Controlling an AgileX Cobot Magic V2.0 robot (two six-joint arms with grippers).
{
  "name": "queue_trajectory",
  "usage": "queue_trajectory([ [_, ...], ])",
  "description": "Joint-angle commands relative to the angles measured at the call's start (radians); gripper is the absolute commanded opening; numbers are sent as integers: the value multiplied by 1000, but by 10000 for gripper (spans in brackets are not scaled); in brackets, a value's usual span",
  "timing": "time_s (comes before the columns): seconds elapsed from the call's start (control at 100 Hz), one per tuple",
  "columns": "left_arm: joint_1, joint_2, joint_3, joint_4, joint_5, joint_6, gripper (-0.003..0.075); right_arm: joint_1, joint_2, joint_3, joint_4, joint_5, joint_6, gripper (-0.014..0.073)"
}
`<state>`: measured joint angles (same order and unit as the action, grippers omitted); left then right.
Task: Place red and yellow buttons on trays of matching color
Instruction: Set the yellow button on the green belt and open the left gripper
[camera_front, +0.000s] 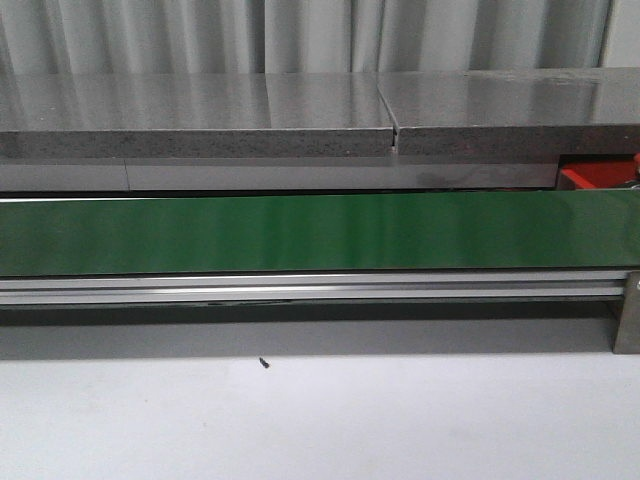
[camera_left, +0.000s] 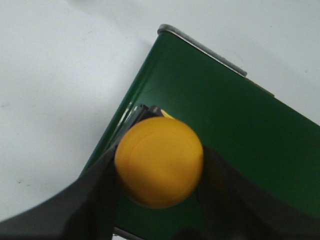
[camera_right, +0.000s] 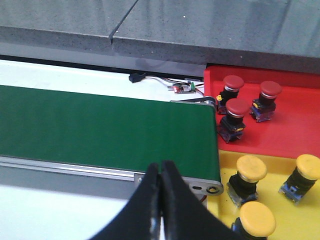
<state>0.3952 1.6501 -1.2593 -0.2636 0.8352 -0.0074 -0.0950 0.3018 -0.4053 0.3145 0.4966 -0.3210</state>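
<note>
In the left wrist view, my left gripper (camera_left: 160, 167) is shut on a yellow button (camera_left: 159, 159), its round cap pinched between the black fingers (camera_left: 95, 200) over one end of the green belt (camera_left: 240, 130). My right gripper (camera_right: 160, 169) is shut with nothing in it, just off the belt's near rail. Past the other belt end lie the trays: the red tray (camera_right: 295, 137) holds three red buttons (camera_right: 237, 106), and the yellow tray (camera_right: 278, 169) holds three yellow buttons (camera_right: 251, 167). The front view shows only a corner of the red tray (camera_front: 590, 178) and neither gripper.
The long green belt (camera_front: 300, 232) runs across the white table on a metal frame. Behind it stands a grey stone slab (camera_front: 300, 110). Loose wires and a small circuit board (camera_right: 181, 88) lie between the belt end and the slab.
</note>
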Motion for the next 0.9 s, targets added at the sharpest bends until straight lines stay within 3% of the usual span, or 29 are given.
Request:
queue_trajectory([
  [0.0,-5,-34,-9,-23,-51,7,239,1,6,-27,12,-79,-6,-115],
  [0.15,-5,-34,2,-23,-61,14,291,1,6,-27,12,-79,-6,-115],
  [0.3,-5,-34,2,-27,-56,14,547,1,6,-27,12,-79,-6,-115],
  [0.35,-5,-36,2,-27,-59,14,594,1,6,-27,12,-79,-6,-115],
  [0.54,-5,-75,2,-60,-68,22,597,1,6,-27,12,-79,-6,-115],
  [0.72,-5,-124,2,-181,-128,117,597,1,6,-27,12,-79,-6,-115],
  [0.89,13,-136,-23,-154,-152,119,597,1,6,-27,12,-79,-6,-115],
])
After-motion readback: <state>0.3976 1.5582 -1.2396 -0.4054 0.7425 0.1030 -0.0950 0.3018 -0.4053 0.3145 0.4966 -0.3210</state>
